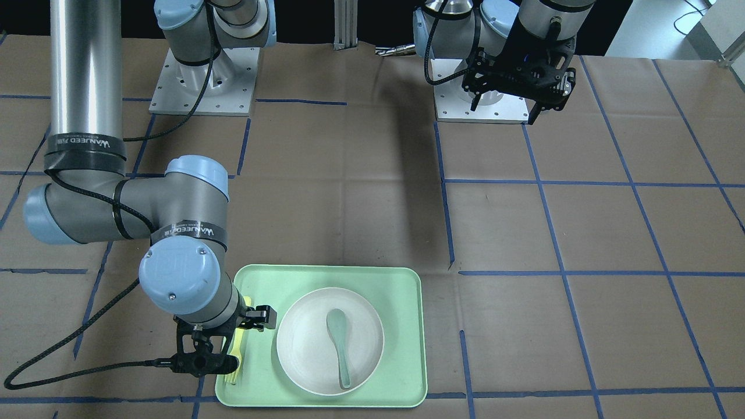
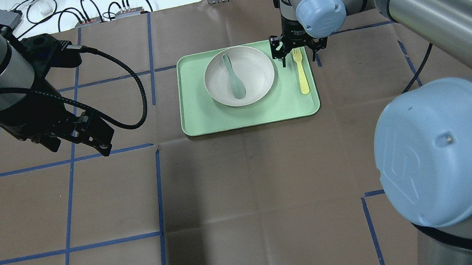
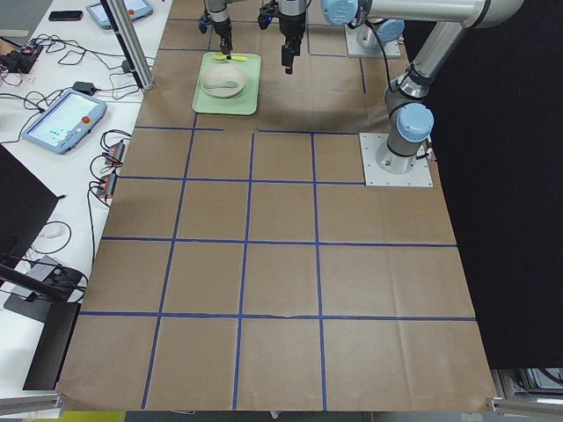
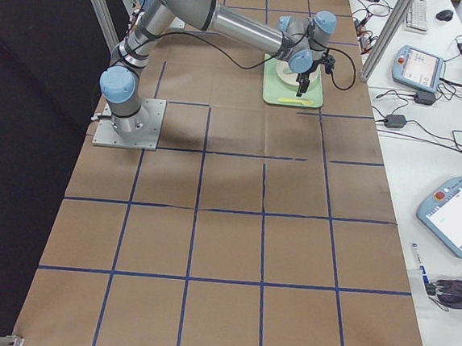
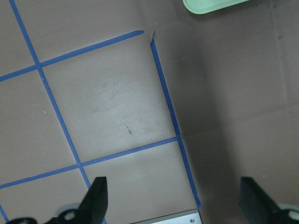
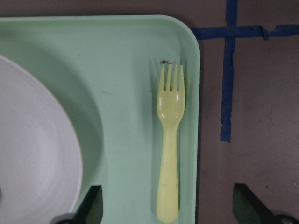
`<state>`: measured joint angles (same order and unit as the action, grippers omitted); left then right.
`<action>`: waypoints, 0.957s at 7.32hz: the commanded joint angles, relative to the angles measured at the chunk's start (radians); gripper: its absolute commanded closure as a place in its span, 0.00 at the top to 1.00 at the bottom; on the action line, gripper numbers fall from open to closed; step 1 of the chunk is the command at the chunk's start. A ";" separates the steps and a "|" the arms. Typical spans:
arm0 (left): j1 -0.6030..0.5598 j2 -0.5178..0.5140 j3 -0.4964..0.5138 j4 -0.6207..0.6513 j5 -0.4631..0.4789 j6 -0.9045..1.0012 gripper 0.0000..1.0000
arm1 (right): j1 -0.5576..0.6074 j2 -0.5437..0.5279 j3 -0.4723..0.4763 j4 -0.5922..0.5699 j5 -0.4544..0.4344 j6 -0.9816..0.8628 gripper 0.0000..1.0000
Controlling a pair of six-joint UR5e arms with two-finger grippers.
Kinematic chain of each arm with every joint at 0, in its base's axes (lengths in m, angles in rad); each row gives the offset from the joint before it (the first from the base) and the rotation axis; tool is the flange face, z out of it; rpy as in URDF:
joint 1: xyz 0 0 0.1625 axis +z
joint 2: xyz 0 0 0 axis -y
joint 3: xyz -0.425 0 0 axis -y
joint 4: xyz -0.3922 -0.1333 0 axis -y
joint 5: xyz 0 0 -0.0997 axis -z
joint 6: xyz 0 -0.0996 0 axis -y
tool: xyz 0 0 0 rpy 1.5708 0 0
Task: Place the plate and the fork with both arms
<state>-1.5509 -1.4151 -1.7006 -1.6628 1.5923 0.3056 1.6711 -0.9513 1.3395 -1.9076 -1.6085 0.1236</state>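
Observation:
The off-white plate point(image 2: 252, 83) lies on the light-green tray point(image 2: 252, 113), with a grey-green spoon point(image 2: 234, 78) in it. The pale-yellow fork point(image 2: 302, 77) lies flat on the tray's strip beside the plate, by the rim. My right gripper point(image 2: 298, 57) hangs open just over the fork's handle. In the right wrist view its fingers point(image 6: 93, 205) straddle the fork point(image 6: 170, 140), apart from it, with the plate point(image 6: 37, 154) alongside. My left gripper point(image 2: 79, 145) is open and empty, high over bare table, far from the tray point(image 1: 349, 279).
Brown paper with blue tape lines point(image 2: 157, 187) covers the table. The arms' base plates point(image 1: 204, 81) stand at the robot's side. A tray corner point(image 5: 210, 4) shows at the top of the left wrist view. Cables and teach pendants point(image 3: 62, 123) lie beyond the table's far edge.

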 commanded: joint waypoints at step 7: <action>0.000 0.007 -0.004 0.000 -0.002 0.001 1.00 | -0.073 -0.623 0.377 0.202 -0.002 -0.156 1.00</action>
<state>-1.5509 -1.4086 -1.7041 -1.6633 1.5919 0.3085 1.6000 -1.4730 1.6379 -1.7103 -1.6118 -0.0361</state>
